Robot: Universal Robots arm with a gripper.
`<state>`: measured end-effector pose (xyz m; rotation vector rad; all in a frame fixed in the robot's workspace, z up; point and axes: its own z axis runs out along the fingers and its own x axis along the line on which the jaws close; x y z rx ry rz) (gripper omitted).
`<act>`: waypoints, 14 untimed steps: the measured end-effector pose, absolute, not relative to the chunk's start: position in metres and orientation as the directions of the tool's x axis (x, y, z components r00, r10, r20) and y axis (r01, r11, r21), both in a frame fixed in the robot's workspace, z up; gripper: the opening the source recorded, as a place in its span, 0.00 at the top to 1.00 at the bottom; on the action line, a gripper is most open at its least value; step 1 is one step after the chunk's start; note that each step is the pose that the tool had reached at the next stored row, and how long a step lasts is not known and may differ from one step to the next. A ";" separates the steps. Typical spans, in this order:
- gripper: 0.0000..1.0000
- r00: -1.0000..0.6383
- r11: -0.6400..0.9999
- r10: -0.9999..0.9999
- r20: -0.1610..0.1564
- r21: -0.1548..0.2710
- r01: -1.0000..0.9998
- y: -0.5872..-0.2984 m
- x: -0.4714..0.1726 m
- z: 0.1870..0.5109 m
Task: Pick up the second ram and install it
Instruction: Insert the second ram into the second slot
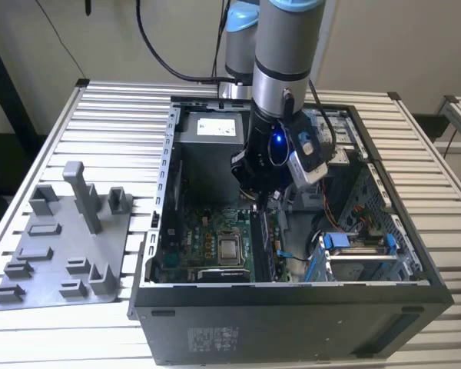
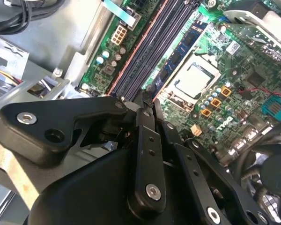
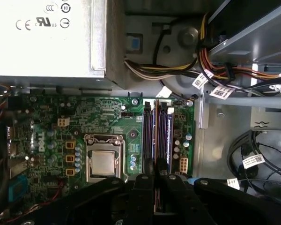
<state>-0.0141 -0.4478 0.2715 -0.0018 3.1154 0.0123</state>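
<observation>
Inside the open computer case (image 1: 384, 254), the gripper (image 3: 154, 180) hovers over the memory slots (image 3: 158, 133), fingers (image 2: 146, 154) narrowed on the second ram (image 3: 156, 192); seating calls for alignment with a slot

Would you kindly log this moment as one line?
gripper | inside computer case | jaws shut on second ram | over motherboard slots beside processor

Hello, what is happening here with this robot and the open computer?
The robot arm reaches into the open computer case, its gripper low over the memory slots beside the processor. A dark stick, seemingly the second ram, stands in those slots at the jaws' tips. The gray holder plate lies outside the case.
</observation>
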 end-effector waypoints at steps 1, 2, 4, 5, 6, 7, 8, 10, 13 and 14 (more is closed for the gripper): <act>0.86 -1.000 1.000 -0.001 -0.026 0.008 -0.001 -0.448 -0.014 0.270; 0.86 -1.000 1.000 -0.001 -0.026 0.008 -0.001 -0.448 -0.014 0.268; 0.86 -1.000 1.000 -0.001 -0.025 0.008 -0.001 -0.448 -0.014 0.266; 0.86 -1.000 1.000 -0.001 -0.024 0.008 -0.001 -0.448 -0.014 0.265; 0.86 -1.000 1.000 -0.001 -0.022 0.008 -0.001 -0.448 -0.014 0.264; 0.86 -1.000 1.000 -0.001 -0.020 0.008 -0.001 -0.448 -0.014 0.263; 0.86 -1.000 1.000 -0.001 -0.016 0.008 -0.001 -0.448 -0.014 0.262; 0.86 -1.000 1.000 -0.001 -0.004 0.008 -0.001 -0.448 -0.014 0.260; 0.86 -1.000 1.000 -0.001 0.006 0.008 -0.001 -0.448 -0.014 0.256; 0.86 -1.000 1.000 -0.001 0.007 0.008 -0.001 -0.448 -0.013 0.255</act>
